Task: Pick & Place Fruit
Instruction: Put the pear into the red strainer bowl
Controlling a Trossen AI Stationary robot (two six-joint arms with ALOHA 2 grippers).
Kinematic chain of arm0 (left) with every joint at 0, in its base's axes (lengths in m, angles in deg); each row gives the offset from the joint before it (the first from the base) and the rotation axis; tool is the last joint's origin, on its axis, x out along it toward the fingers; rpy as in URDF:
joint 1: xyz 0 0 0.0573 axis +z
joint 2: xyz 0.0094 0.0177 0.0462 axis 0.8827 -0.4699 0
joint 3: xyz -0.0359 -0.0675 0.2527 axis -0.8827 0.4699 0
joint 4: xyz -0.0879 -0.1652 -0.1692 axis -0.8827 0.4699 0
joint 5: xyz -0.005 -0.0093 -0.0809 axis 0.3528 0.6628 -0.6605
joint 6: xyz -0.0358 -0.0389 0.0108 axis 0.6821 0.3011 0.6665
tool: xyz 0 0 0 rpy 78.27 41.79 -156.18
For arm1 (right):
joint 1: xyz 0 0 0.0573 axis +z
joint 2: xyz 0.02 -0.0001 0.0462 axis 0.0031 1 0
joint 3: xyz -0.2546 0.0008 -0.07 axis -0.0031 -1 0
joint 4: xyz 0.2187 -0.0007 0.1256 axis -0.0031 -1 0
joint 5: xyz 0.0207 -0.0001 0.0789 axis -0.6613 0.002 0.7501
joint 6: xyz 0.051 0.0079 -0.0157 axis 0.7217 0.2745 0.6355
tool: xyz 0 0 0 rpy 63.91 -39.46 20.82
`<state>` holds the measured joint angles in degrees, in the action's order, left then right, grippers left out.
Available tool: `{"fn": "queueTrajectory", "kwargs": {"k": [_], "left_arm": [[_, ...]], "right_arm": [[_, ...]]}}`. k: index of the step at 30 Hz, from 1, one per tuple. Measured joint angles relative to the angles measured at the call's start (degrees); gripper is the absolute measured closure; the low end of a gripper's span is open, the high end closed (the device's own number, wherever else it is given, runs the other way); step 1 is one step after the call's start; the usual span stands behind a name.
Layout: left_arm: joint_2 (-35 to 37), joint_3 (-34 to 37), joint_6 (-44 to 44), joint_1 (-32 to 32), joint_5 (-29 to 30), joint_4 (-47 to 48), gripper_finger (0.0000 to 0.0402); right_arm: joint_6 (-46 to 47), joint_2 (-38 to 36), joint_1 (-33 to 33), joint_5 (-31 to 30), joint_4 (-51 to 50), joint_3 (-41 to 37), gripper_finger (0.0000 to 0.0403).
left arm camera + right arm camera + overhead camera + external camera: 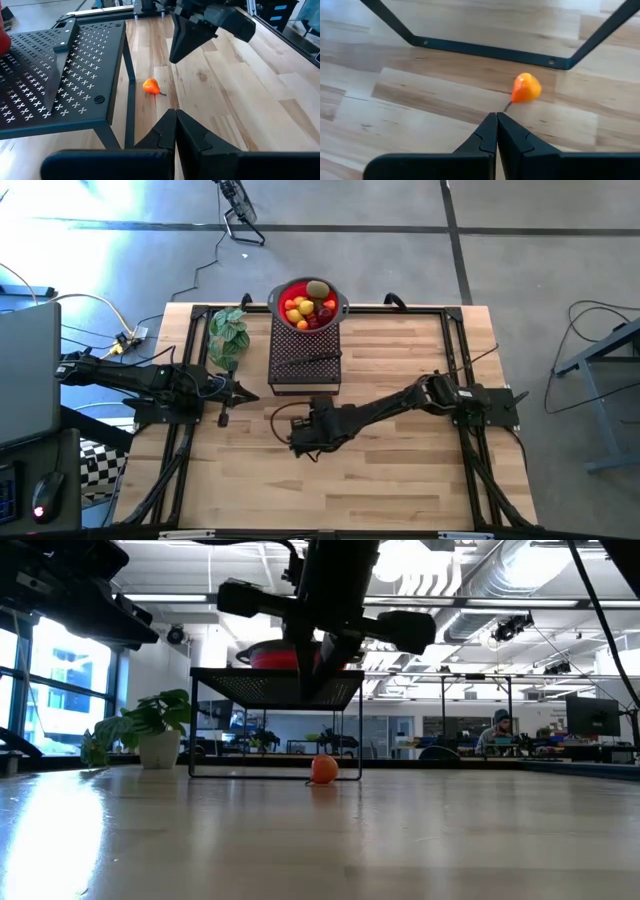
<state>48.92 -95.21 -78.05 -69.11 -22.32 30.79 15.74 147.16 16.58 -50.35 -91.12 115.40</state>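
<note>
A small orange fruit (525, 87) lies on the wooden table just in front of the black perforated stand (305, 355); it also shows in the low view (323, 769) and the left wrist view (151, 86). My right gripper (496, 116) is shut and slants down toward the fruit, its tips a little short of it and above the table (175, 57). A red bowl (308, 302) with several fruits stands on the stand's far end. My left gripper (175, 111) waits shut at the left (250, 395), pointing toward the stand.
A black-handled knife (305, 360) lies on the stand's top. A potted green plant (228, 335) stands left of the stand. The stand's floor bar (485, 50) runs just beyond the orange fruit. Bare wood stretches toward the near edge (330, 490).
</note>
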Motion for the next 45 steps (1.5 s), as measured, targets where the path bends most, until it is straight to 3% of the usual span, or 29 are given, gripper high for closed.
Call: {"fn": "queueTrajectory", "kwargs": {"k": [8,14,23,26,30,39,45], "left_arm": [[0.0,0.0,0.0,0.0,0.0,0.0,0.0398],[0.0,0.0,0.0,0.0,0.0,0.0,0.0398],[0.0,0.0,0.0,0.0,0.0,0.0,0.0398],[0.0,0.0,0.0,0.0,0.0,0.0,0.0398],[0.0,0.0,0.0,0.0,0.0,0.0,0.0398],[0.0,0.0,0.0,0.0,0.0,0.0,0.0398],[0.0,0.0,0.0,0.0,0.0,0.0,0.0398]], "right_arm": [[4.7,-0.1,0.4,-3.4,-1.7,-4.7,0.0401],[9.9,-0.1,1.9,-8.9,5.3,-12.1,0.0401],[5.6,-0.1,1.4,-8.2,7.6,-12.8,0.0401],[5.4,-0.1,0.4,-5.0,8.0,-12.8,0.0392],[3.0,-0.1,-0.8,-1.7,8.9,-12.8,0.0347],[1.4,-0.1,-1.4,-1.5,12.0,-12.8,0.0187],[1.4,-0.1,-1.6,-1.5,12.0,-12.8,0.0138]]}}
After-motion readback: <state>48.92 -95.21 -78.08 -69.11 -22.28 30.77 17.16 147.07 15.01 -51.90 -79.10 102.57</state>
